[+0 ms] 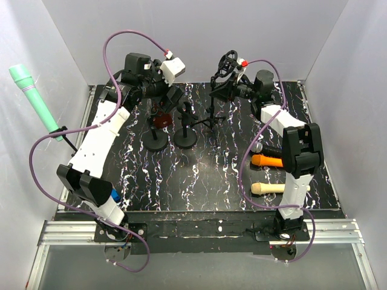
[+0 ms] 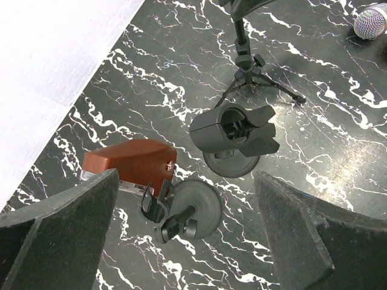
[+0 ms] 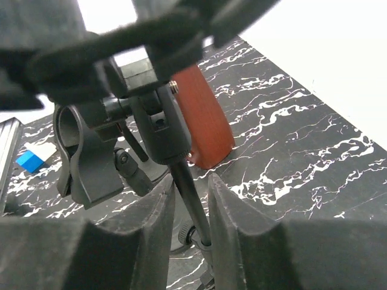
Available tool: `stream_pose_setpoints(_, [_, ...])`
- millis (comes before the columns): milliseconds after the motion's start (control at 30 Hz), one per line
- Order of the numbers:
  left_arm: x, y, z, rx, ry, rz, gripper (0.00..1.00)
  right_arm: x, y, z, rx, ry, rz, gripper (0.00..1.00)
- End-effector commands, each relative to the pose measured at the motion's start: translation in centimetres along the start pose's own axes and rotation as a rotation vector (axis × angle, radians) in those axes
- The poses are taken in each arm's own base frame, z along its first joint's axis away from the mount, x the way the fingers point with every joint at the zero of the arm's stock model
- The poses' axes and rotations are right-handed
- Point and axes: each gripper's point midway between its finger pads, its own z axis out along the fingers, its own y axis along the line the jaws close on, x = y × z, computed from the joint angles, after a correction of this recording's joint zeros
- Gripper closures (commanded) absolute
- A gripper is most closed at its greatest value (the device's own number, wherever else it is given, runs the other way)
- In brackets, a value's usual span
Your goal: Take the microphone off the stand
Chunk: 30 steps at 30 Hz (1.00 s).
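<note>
A green microphone (image 1: 28, 90) leans in the clip of a thin black stand (image 1: 62, 133) at the table's left edge, far from both grippers. My right gripper (image 1: 219, 84) (image 3: 190, 180) reaches the black tripod stand (image 1: 211, 118) at the back. Its fingers sit close on either side of the tripod's pole (image 3: 188, 202), with a slim gap still showing. The tripod's clip (image 3: 154, 115) is a blur just above them. My left gripper (image 1: 173, 95) (image 2: 186, 179) hangs wide open and empty above a round-base stand (image 2: 196, 205) whose clip (image 2: 154, 202) holds nothing.
A second round-base stand (image 2: 234, 132) with an empty clip stands beside a red-brown block (image 2: 130, 162). Orange (image 1: 266, 161), beige (image 1: 273, 188) and silver-headed (image 2: 370, 20) microphones lie at the right, by my right arm. White walls close off the back and sides.
</note>
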Motion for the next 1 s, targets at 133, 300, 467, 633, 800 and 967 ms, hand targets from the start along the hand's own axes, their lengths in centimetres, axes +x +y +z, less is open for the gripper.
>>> stream_pose_setpoints(133, [-1.7,-0.8,-1.5,0.001,-0.074,0.013,0.06,-2.1,0.0,-0.5,0.097,-0.022,-0.12,0.83])
stream_pose_setpoints(300, [-1.4,-1.7,-1.4,0.025,-0.105,-0.003,0.06,-2.0,1.9,-2.4,0.151,-0.012,-0.17,0.92])
stream_pose_setpoints(467, [-1.0,-3.3,-0.9,0.091,-0.139,-0.004,0.08,-0.9,3.7,-4.7,0.226,0.006,-0.201,0.99])
stream_pose_setpoints(633, [-1.6,-5.4,-0.5,0.158,-0.209,0.032,0.19,0.8,5.7,-7.2,0.35,0.009,-0.214,0.99])
stream_pose_setpoints(800, [-3.0,-11.5,0.8,0.241,-0.297,0.214,0.23,2.4,7.7,-9.6,0.514,0.016,-0.19,0.99])
stream_pose_setpoints(967, [-3.6,-17.0,3.1,0.286,-0.367,0.342,0.33,4.2,10.9,-10.9,0.569,0.021,-0.128,0.99])
